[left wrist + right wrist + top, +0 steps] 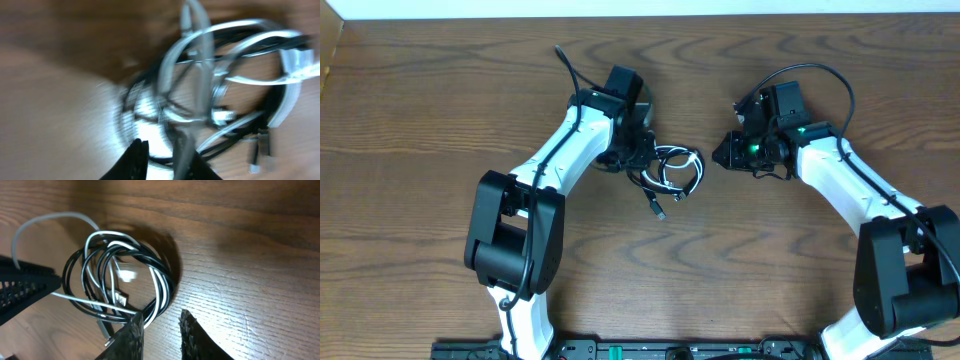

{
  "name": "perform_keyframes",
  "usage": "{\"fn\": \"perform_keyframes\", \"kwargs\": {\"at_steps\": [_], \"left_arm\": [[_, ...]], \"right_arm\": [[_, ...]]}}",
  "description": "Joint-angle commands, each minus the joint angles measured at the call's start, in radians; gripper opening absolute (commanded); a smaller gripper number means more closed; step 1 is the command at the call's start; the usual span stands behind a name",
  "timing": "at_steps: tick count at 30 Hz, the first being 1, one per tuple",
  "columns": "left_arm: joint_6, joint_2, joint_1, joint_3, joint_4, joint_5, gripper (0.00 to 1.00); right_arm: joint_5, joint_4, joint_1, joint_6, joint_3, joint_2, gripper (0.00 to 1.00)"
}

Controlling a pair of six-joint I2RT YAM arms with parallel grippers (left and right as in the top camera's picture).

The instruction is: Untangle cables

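Note:
The cables (672, 170) lie in one tangled coil on the table's middle, black loops wound with white ones, small plugs hanging out at the lower side (659, 211). My left gripper (638, 152) is at the coil's left edge. In the blurred left wrist view its fingers (162, 150) are apart, with black and white strands of the cables (225, 75) lying between and ahead of them. My right gripper (720, 156) is just right of the coil, open and empty. In the right wrist view its fingers (160, 325) sit at the near edge of the cables (120, 275).
The wooden table (420, 100) carries nothing else. Thick black wires run along both robot arms, one looping above the right arm (820, 75). The left arm's finger shows at the left edge of the right wrist view (25, 287).

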Motion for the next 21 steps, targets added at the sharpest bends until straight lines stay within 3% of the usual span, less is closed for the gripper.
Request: {"fn": "perform_keyframes", "kwargs": {"at_steps": [1,8,12,15,21], "left_arm": [[-0.109,-0.021,0.005,0.006,-0.045,-0.188,0.25],[-0.095,-0.053,0.010,0.089,-0.150,-0.096,0.33],[-0.098,-0.096,-0.013,0.103,-0.132,-0.076,0.51],[-0.118,-0.103,-0.042,0.103,-0.098,-0.077,0.51],[-0.237,-0.099,-0.130,0.103,-0.049,-0.113,0.51]], "right_arm": [[0.016,0.003,-0.001,0.003,-0.013,0.039,0.20],[0.116,0.010,-0.003,0.002,-0.015,0.084,0.20],[0.183,0.010,-0.017,0.003,-0.015,0.087,0.22],[0.189,0.006,-0.044,0.002,-0.015,0.087,0.30],[0.191,-0.017,-0.114,0.003,-0.015,0.087,0.37]]}}
